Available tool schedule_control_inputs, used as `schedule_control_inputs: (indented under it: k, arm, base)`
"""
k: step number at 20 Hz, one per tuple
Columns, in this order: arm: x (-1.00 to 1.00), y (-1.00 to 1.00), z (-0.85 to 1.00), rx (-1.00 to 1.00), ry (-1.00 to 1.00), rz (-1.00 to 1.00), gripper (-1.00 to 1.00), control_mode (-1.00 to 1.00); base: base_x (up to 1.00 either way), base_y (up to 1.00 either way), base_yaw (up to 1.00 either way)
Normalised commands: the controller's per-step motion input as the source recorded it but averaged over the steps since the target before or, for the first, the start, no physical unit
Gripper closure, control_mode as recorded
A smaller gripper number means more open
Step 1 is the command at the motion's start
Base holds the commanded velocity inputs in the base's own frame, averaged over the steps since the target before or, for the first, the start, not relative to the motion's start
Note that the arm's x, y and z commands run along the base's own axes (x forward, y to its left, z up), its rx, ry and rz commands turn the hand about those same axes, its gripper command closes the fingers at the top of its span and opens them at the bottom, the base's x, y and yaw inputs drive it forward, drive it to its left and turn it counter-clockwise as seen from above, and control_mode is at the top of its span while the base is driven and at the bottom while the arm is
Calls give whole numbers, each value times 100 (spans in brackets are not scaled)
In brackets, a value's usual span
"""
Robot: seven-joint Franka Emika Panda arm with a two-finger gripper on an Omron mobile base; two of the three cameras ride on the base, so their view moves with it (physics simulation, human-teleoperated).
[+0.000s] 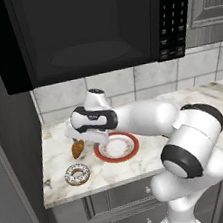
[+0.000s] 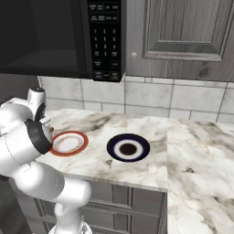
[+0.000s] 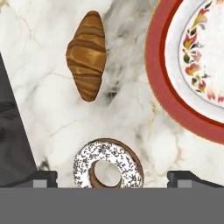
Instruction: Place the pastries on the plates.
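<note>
The golden-brown croissant (image 3: 87,54) lies on the marble counter just left of the red-rimmed plate (image 3: 162,78), whose white centre has a floral ring. The iced ring donut (image 3: 108,165) with dark sprinkles lies nearer the counter's front edge. My gripper (image 3: 113,179) hovers above the counter, open and holding nothing, with the donut showing between its two tips. In the left base view the gripper (image 1: 85,140) hangs over the croissant (image 1: 78,149), beside the red-rimmed plate (image 1: 132,148) and behind the donut (image 1: 77,174). The navy-rimmed plate (image 2: 128,147) sits to the right of the red-rimmed plate (image 2: 82,142).
A black microwave (image 1: 85,26) hangs low over the counter above the arm. A dark tall panel (image 1: 13,148) bounds the counter on the left. The marble counter (image 2: 192,151) stretches on to the right, with a tiled wall behind it.
</note>
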Motion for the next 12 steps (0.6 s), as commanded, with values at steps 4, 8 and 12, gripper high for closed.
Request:
schedule_control_inputs:
  k: [4,8,12]
  arm:
    - [29,9,-12,-2,0,-1,-100,-100]
    - [28,0,-15,0,1,0,-100,-100]
    - [38,0,-28,0,5,0,-100,-100]
  base:
    - [0,0,0]
    - [0,0,0]
    - [0,0,0]
